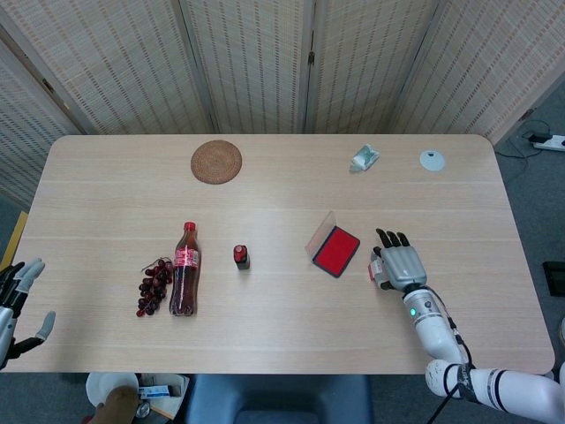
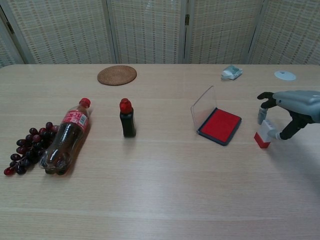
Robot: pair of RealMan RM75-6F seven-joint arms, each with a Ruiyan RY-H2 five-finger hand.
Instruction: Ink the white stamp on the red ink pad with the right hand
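Note:
The white stamp, with a red base, leans tilted on the table just right of the red ink pad, whose clear lid stands open. My right hand arches over the stamp and pinches its white top between the thumb and a finger. From the head view, the right hand covers most of the stamp, a short way right of the ink pad. My left hand hangs off the table's left front corner, fingers spread, holding nothing.
A small dark bottle with a red cap stands left of the pad. A cola bottle lies beside a bunch of grapes. A woven coaster, a crumpled wrapper and a white disc lie along the far side.

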